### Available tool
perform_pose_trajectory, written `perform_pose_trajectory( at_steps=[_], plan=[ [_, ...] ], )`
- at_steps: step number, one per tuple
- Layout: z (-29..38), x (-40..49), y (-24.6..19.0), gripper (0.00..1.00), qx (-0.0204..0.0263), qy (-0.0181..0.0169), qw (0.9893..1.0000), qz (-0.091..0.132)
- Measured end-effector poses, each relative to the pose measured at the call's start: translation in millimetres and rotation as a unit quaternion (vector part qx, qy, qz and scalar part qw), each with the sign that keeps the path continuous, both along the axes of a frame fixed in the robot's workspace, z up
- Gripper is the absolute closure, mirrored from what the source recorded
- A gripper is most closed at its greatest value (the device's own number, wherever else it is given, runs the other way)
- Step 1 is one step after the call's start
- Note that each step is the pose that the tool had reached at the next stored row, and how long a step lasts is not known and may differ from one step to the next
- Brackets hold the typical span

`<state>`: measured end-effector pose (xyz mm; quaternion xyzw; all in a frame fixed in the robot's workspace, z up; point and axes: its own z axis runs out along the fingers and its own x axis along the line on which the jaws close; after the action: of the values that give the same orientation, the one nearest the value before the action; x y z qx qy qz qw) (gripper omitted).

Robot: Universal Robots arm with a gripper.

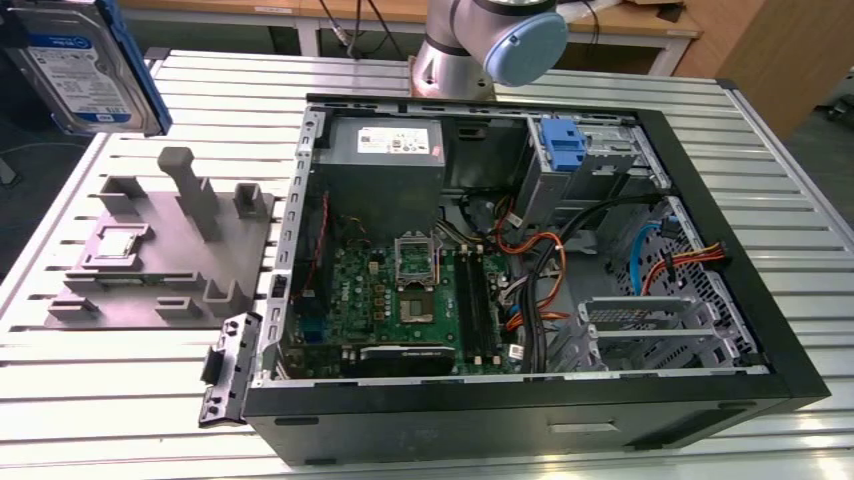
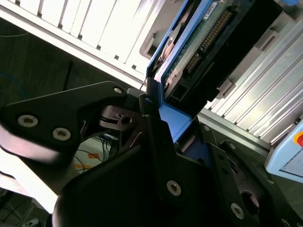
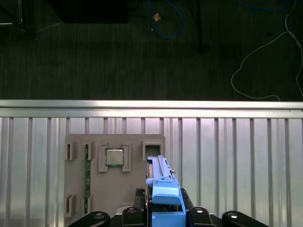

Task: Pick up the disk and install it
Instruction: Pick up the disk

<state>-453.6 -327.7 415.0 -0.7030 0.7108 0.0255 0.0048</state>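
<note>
The disk, silver-grey with a white-and-blue label and a blue carrier frame, hangs upright in the air at the exterior view's far left. It is above and behind the grey stand. In the second wrist view my gripper holds the blue frame at the end of the disk, whose green circuit board and connector face the camera. In the first wrist view the disk appears edge-on between the black fingers of my gripper, over the stand.
An open computer case lies on the slatted metal table, with a drive bay holding a blue carrier and a power supply at the back. The arm's base stands behind the case. A chip sits in the stand.
</note>
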Motion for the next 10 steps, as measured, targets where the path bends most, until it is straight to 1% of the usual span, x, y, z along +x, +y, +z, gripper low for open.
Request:
perform_pose_trajectory(
  at_steps=[10],
  plan=[
    [1.8, 0.0, 0.0, 0.63, 0.0, 0.0001, 1.0, 0.0]
  ],
)
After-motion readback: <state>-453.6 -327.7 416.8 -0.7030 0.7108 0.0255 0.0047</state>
